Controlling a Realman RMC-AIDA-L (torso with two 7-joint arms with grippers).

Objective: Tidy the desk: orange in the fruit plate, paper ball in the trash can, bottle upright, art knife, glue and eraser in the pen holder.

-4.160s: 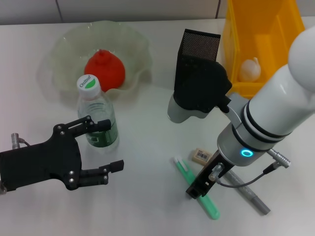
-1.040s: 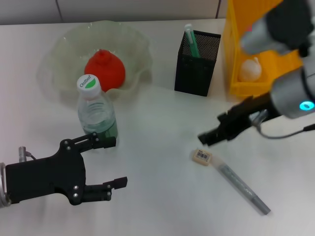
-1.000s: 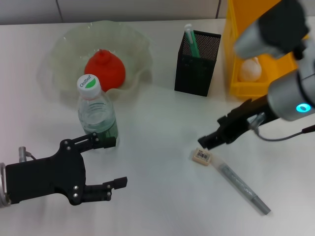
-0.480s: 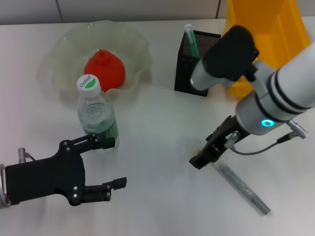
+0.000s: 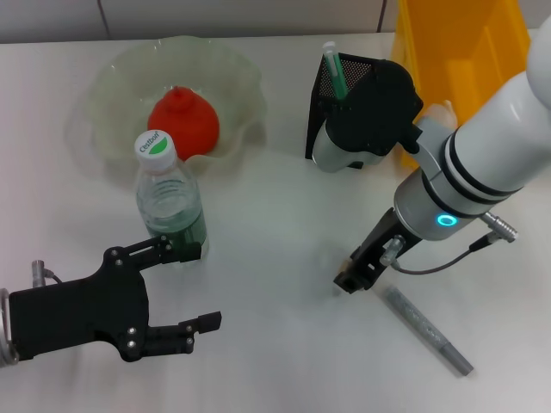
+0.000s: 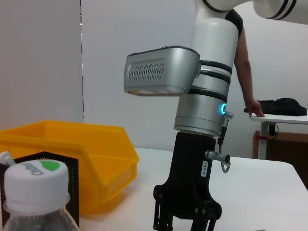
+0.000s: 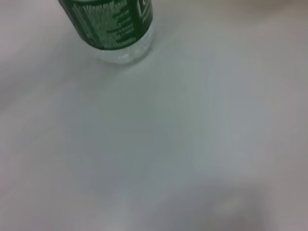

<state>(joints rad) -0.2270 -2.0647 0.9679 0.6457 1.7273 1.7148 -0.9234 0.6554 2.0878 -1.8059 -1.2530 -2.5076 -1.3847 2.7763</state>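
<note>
Lowered since before, right gripper (image 5: 351, 280) covers the eraser's spot at the table's (image 5: 275, 344) 4 o'clock, its grip unclear; left gripper (image 5: 185, 288) hangs wide open by the bottle (image 5: 168, 202).

One orange (image 5: 183, 123), one bottle (image 5: 168, 204), one fruit plate (image 5: 112, 77), one pen holder (image 5: 324, 129), one trash can (image 5: 456, 43), two claws.

Flat white surface (image 5: 284, 344): matte, bounded at its far edge by a grey tiled wall (image 5: 215, 15). Left wrist view, background: a person in dark clothing (image 6: 243, 72) leaning on a white side table (image 6: 281, 118) carrying a black bag (image 6: 284, 106).
</note>
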